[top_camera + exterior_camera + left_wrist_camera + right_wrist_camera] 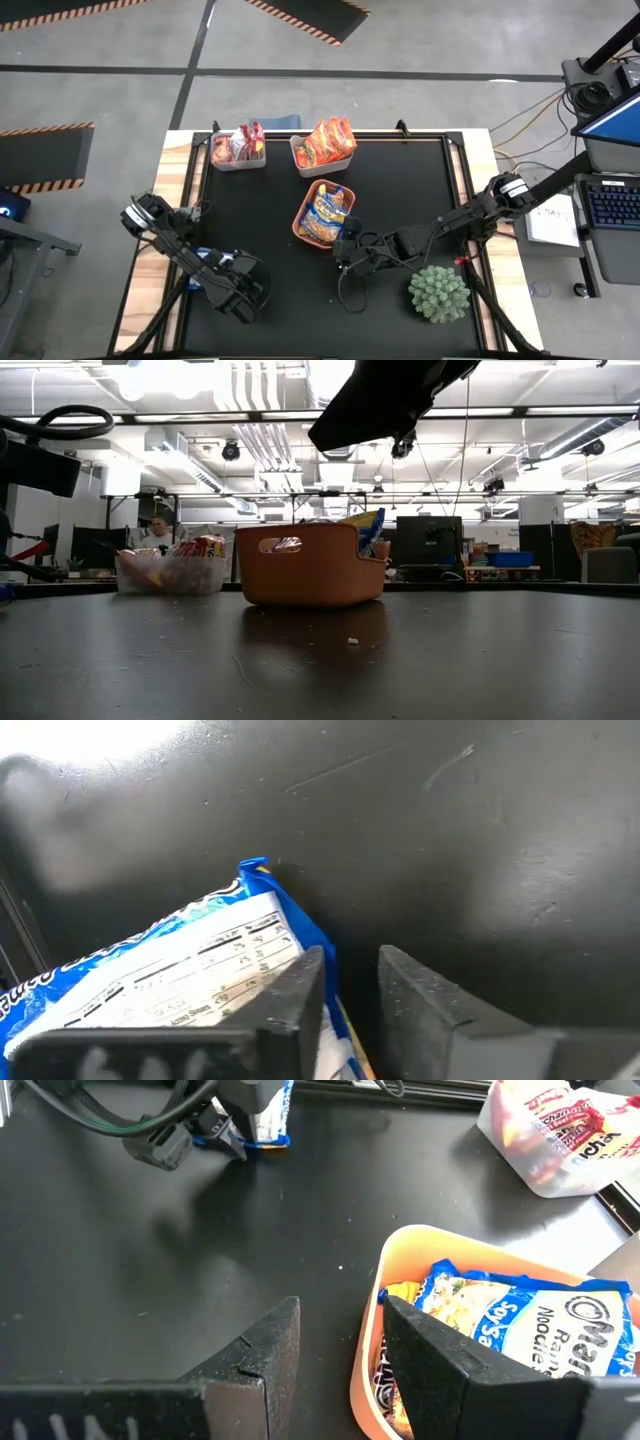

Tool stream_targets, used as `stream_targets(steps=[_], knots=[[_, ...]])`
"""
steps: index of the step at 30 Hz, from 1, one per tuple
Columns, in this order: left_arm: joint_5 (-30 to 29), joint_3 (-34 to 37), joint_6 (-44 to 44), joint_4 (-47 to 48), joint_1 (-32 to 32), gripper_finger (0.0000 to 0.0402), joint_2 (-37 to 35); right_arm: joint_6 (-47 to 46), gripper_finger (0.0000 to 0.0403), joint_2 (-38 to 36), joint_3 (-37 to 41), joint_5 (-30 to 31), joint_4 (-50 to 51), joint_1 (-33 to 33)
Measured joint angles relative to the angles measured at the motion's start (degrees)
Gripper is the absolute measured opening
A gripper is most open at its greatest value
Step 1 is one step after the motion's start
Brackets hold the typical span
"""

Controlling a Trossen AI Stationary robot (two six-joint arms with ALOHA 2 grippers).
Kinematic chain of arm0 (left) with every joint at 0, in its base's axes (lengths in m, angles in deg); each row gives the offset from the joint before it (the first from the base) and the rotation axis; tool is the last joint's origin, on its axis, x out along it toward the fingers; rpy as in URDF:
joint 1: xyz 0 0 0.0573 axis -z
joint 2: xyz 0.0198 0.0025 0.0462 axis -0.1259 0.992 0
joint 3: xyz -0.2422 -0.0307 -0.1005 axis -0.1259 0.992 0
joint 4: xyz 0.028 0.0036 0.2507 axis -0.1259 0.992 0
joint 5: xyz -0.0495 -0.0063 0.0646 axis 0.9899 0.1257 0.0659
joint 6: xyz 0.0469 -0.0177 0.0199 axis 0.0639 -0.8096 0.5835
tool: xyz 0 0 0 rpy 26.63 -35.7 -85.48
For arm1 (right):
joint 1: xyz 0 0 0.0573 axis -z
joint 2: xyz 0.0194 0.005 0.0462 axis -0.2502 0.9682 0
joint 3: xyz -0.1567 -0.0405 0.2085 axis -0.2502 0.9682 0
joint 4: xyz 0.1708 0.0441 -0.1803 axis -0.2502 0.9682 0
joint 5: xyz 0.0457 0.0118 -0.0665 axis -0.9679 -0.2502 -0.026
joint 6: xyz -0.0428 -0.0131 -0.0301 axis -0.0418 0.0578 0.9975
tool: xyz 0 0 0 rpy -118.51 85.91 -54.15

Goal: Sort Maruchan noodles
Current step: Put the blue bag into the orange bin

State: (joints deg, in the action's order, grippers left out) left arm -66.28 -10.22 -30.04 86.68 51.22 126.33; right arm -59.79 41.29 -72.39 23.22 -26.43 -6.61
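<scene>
The top blue packet (520,1312) in the orange tray (304,226) reads "Ramen Noodle" with part of "Soy Sauce" and the first letters of "Maruchan". The tray sits near the centre of the black table (400,180). The red packets (325,142) fill a clear bin (300,160) at twelve o'clock from it; print shows on them, but I cannot read it for certain. A second clear bin (222,163) of red packets (240,143) stands at ten o'clock.

The right gripper (345,250) hovers just off the tray's five o'clock corner, fingers (440,1355) moderately apart, straddling the tray's rim and holding nothing.

The left gripper (245,293) is at eight o'clock from the tray, low over the table, fingers (425,1005) narrowly parted and empty. A blue-and-white packet (170,975) lies flat beside it, its fine-print panel up, against one finger.
</scene>
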Motion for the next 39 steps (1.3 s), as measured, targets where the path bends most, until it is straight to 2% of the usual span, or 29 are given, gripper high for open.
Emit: stream_targets(steps=[4,7,10,13,16,19,23,28,34,39], knots=[[-0.4,0.1,0.7,0.0,0.0,0.0037,0.1,0.0,0.0134,0.0,0.0,0.0,0.0,0.0],[-2.0,0.2,5.0,-2.1,0.0,0.0007,0.1,0.3,0.0134,0.0,0.0,0.0,0.0,0.0],[-8.1,0.1,18.4,-9.6,0.2,0.0006,-0.2,0.4,0.0134,0.0,0.0,0.0,0.0,0.0],[-14.7,-3.3,35.8,-25.8,1.1,0.0002,-0.1,0.4,0.0134,0.0,0.0,0.0,0.0,0.0],[-22.1,-6.1,50.8,-28.6,2.9,0.0002,-0.5,0.4,0.0134,0.0,0.0,0.0,0.2,0.0],[-27.8,-8.5,51.5,-22.7,3.5,0.0001,-0.8,0.4,0.0134,0.1,0.1,0.0,0.3,0.0],[-28.1,-8.7,47.7,-18.7,3.3,0.0001,-0.7,0.2,0.0134,0.1,0.2,0.0,0.8,-0.2],[-28.1,-7.6,46.6,-21.9,3.4,0.0,-0.7,-2.3,0.0134,0.1,0.2,-1.5,4.9,-0.8],[-32.8,-6.9,51.1,-27.9,3.3,0.0,-0.1,-7.2,0.0134,0.0,0.2,-10.7,11.6,-3.2],[-35.5,-6.1,55.3,-33.8,2.7,0.0,1.6,-11.3,0.0134,-0.4,-2.1,-12.5,19.8,-6.7]])
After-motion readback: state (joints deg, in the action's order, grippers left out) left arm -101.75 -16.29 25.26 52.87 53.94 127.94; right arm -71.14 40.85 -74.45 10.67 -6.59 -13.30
